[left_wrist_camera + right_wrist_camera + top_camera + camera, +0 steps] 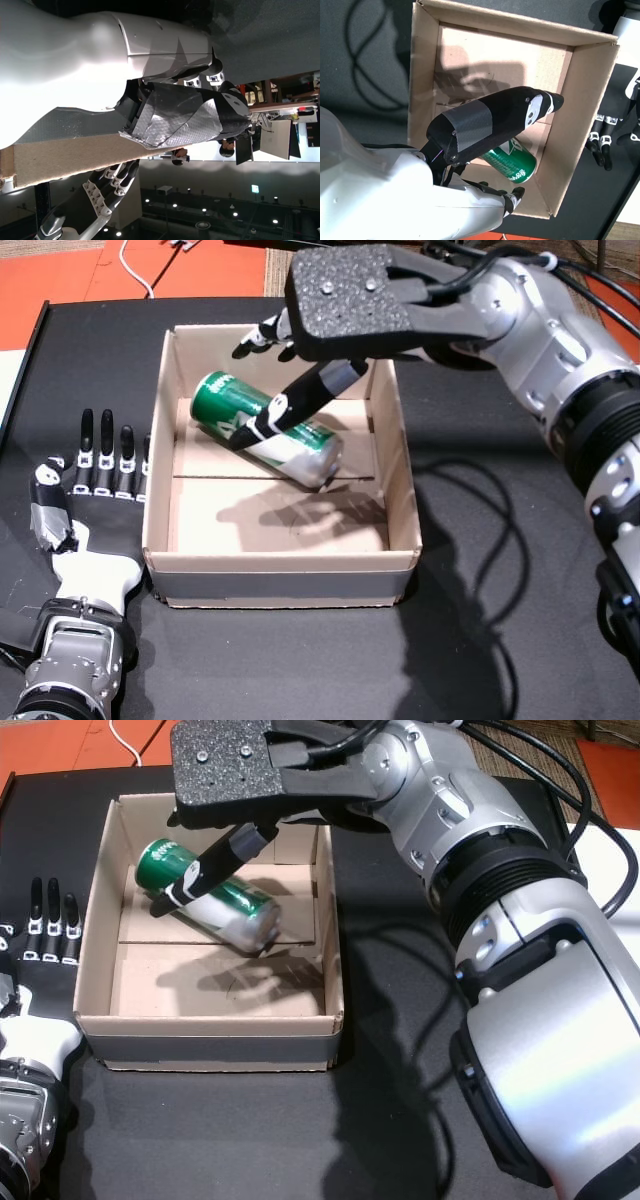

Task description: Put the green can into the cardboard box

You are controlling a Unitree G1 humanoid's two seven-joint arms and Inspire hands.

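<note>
The green can lies slanted inside the cardboard box, green end toward the back left and silver end toward the middle, slightly blurred. It shows the same way in both head views. My right hand hovers above it, palm down, with its straight thumb crossing over the can and its fingers spread near the back wall. In the right wrist view the can sits between thumb and fingertips without a closed grip. My left hand is held open above the table, left of the box.
The box stands on a black table cover. Shadows of cables loop on the table right of the box. Orange floor and a white cord lie beyond the table's far edge.
</note>
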